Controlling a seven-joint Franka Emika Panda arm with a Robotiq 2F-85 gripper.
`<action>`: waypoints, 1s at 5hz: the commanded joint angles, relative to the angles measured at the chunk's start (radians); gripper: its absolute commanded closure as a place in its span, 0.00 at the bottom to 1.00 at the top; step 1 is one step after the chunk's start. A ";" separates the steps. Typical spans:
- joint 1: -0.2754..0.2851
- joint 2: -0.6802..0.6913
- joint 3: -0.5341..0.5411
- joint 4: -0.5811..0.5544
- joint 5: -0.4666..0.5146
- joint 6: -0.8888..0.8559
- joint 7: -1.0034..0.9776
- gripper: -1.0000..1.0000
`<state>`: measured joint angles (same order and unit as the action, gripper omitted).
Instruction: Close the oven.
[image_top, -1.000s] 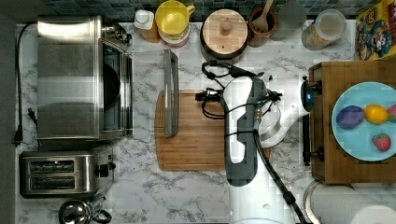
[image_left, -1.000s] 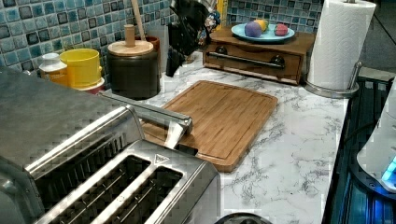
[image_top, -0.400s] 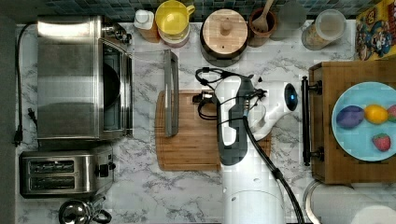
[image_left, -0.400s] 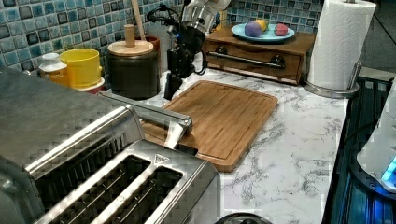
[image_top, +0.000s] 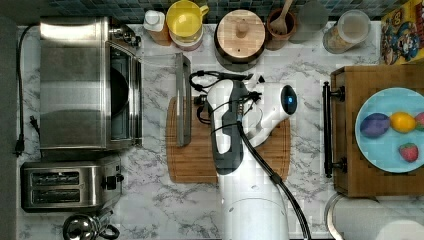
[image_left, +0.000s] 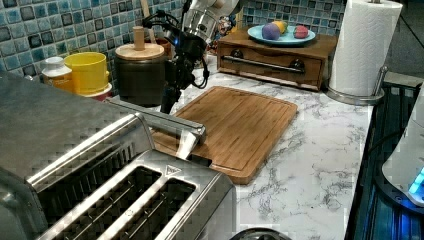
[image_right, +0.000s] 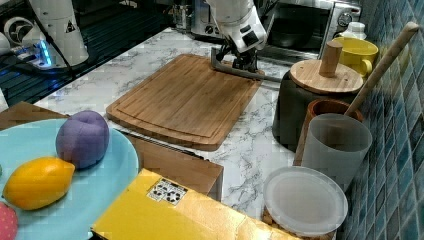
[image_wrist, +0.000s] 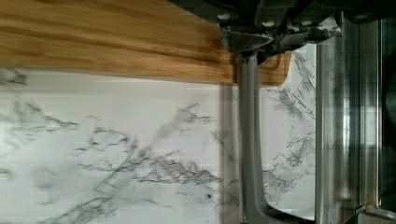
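The oven (image_top: 75, 85) stands at the top view's left with its glass door dropped flat, dark interior showing. The door's long metal bar handle (image_top: 183, 100) lies over the edge of the wooden cutting board (image_top: 200, 160). My gripper (image_top: 196, 100) sits right beside the handle, on the board's side. In the left view, the gripper (image_left: 169, 102) points down, shut into one narrow tip, just above the handle (image_left: 165, 121) near its middle. The wrist view has the gripper (image_wrist: 252, 51) directly over the handle (image_wrist: 250, 140). Contact cannot be told.
A two-slot toaster (image_top: 65, 185) stands next to the oven. A dark canister with a wooden lid (image_top: 240, 35) and a yellow mug (image_top: 185, 20) line the back wall. A wooden box with a blue plate (image_top: 385, 150) of fruit is at the top view's right, a paper towel roll (image_left: 365, 45) beyond.
My arm has swung toward the top view's left and come down, bringing the gripper from above the board to the oven door's handle. The door has not moved.
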<state>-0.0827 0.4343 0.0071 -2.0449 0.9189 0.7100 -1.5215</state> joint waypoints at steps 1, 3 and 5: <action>-0.025 0.029 0.056 0.149 0.104 -0.028 0.021 1.00; -0.050 0.088 0.063 0.243 0.070 -0.187 0.091 1.00; -0.006 0.136 0.074 0.294 0.028 -0.230 0.096 1.00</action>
<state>-0.1274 0.6245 0.0411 -1.8672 0.9502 0.4944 -1.4893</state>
